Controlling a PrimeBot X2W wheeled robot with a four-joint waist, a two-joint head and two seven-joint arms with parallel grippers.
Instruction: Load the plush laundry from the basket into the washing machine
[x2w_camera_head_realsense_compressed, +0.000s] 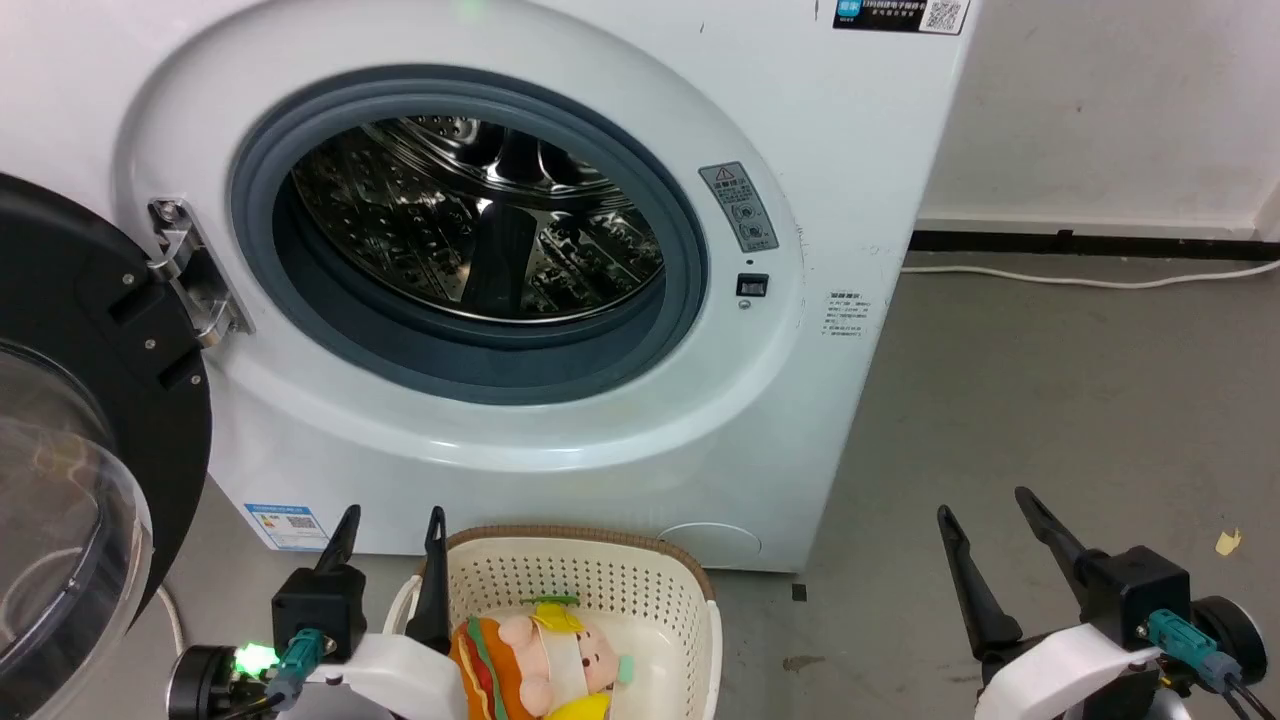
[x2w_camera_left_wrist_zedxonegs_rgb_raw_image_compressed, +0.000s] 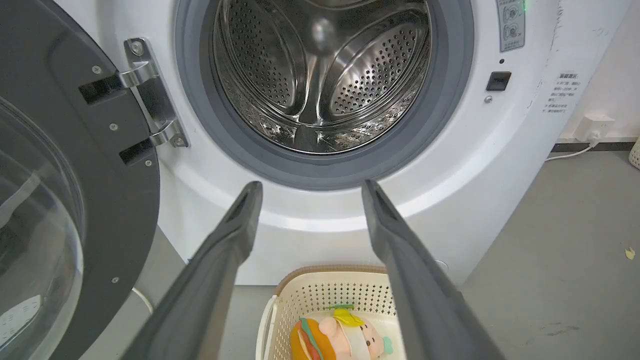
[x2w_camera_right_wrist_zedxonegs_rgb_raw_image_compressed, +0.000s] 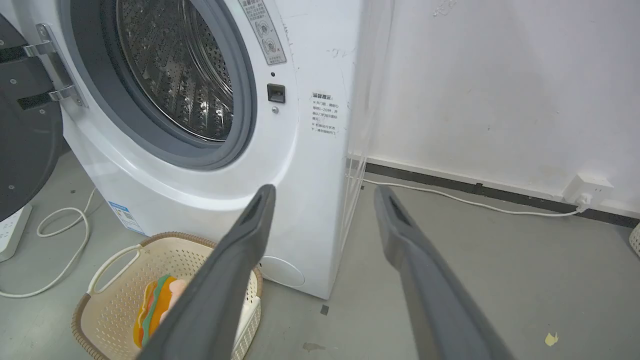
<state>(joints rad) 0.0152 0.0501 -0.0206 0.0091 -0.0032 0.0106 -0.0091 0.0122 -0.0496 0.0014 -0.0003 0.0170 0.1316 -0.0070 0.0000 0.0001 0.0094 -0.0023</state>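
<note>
The hamburger plush laundry (x2w_camera_head_realsense_compressed: 535, 665) lies inside the cream basket (x2w_camera_head_realsense_compressed: 640, 580) on the floor before the washing machine (x2w_camera_head_realsense_compressed: 850, 200). Its steel drum (x2w_camera_head_realsense_compressed: 480, 215) holds nothing and the door (x2w_camera_head_realsense_compressed: 90, 420) hangs wide to the left. My left gripper (x2w_camera_head_realsense_compressed: 390, 515) is open, hovering at the basket's left rim, just left of the plush. My right gripper (x2w_camera_head_realsense_compressed: 985, 500) is open over bare floor to the right. The left wrist view has the plush (x2w_camera_left_wrist_zedxonegs_rgb_raw_image_compressed: 340, 335) in the basket (x2w_camera_left_wrist_zedxonegs_rgb_raw_image_compressed: 325, 290) between the fingers. In the right wrist view, the plush (x2w_camera_right_wrist_zedxonegs_rgb_raw_image_compressed: 155, 305) sits partly behind a finger.
A white cable (x2w_camera_head_realsense_compressed: 1090, 278) runs along the grey floor by the wall, to a socket (x2w_camera_right_wrist_zedxonegs_rgb_raw_image_compressed: 587, 190). A power strip (x2w_camera_right_wrist_zedxonegs_rgb_raw_image_compressed: 12, 232) and looped cord (x2w_camera_right_wrist_zedxonegs_rgb_raw_image_compressed: 65, 225) lie left of the machine. A yellow scrap (x2w_camera_head_realsense_compressed: 1227, 541) lies on the floor at right.
</note>
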